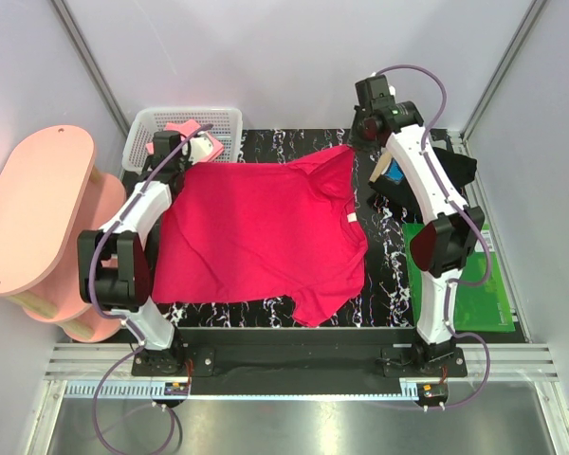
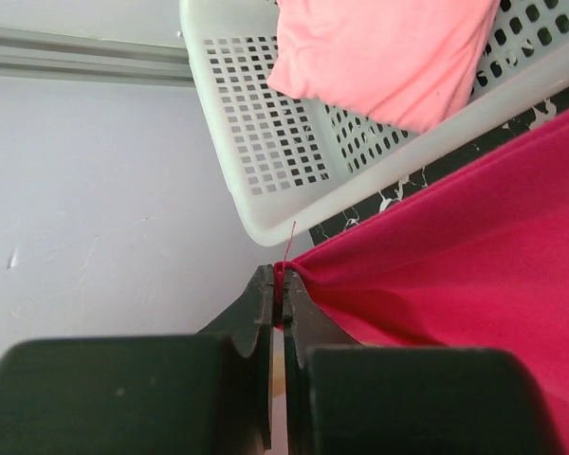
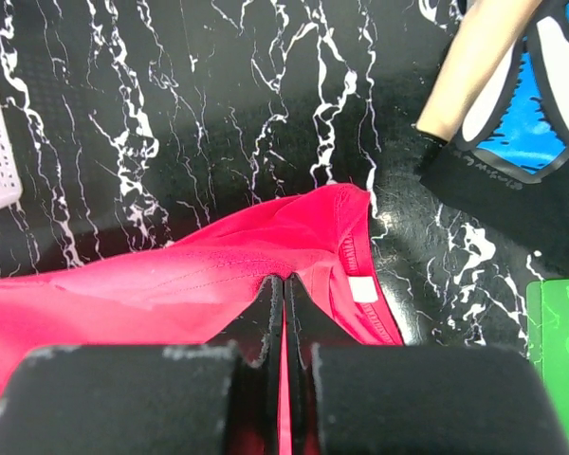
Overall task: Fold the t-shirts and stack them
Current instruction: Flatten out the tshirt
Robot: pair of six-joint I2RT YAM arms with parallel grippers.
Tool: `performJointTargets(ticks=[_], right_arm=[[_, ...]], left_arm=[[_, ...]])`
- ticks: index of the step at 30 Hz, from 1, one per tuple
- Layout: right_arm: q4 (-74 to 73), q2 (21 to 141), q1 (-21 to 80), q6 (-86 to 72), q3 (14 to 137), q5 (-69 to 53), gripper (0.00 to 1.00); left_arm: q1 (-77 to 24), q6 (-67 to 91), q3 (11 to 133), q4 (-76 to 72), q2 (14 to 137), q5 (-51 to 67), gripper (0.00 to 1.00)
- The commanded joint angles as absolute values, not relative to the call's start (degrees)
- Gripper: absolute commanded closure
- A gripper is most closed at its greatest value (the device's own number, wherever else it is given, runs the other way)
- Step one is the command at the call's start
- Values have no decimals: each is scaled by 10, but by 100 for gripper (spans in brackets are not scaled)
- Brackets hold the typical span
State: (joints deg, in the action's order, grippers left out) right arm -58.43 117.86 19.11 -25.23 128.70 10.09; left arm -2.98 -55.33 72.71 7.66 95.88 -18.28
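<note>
A crimson-red t-shirt (image 1: pixel 256 232) lies spread over the black marbled table (image 1: pixel 384 284). My left gripper (image 1: pixel 188 159) is shut on its far left corner, next to the basket; in the left wrist view the jaws (image 2: pixel 283 275) pinch the red cloth (image 2: pixel 474 256). My right gripper (image 1: pixel 354 147) is shut on the far right edge near the collar; in the right wrist view the jaws (image 3: pixel 284 282) pinch the red cloth (image 3: pixel 171 284) beside the white neck label (image 3: pixel 364 289). A pink shirt (image 1: pixel 182 127) (image 2: pixel 389 52) lies in the basket. A folded black shirt with blue and white marks (image 1: pixel 455 171) (image 3: pixel 522 142) lies at the right.
A white mesh basket (image 1: pixel 223 118) (image 2: pixel 266 123) stands at the back left. A green mat (image 1: pixel 469 284) (image 3: pixel 559 332) lies at the right edge. A pink two-tier stool (image 1: pixel 38 209) stands left of the table. A tan rod (image 3: pixel 465 66) crosses the folded stack.
</note>
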Motion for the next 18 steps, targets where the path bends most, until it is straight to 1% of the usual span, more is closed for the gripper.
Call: performJointTargets(ticks=[1,6,9,11,14,15,18], right_arm=[[-576,1130,182,-236,1307,127,100],[-587,1123,179,-235,1320,128,100],[-587,1100,180,-240,1294,122,100],[-584,1074,180,-250,1250,114,100],[-554,1023,180,-257,1158,103,100],[-543,1009,180,-257,1106,101,100],[-515,961,180,-259,1031,100,100]], left_arm=[[-16,-573,721,24,972,-189,100],[-11,-572,702,21,972,-185,100],[-11,-570,678,24,951,-176,100],[-11,-568,660,27,927,-166,100],[-11,-569,623,29,892,-152,100],[-11,-572,605,29,884,-149,100],[-11,-580,573,30,853,-141,100]])
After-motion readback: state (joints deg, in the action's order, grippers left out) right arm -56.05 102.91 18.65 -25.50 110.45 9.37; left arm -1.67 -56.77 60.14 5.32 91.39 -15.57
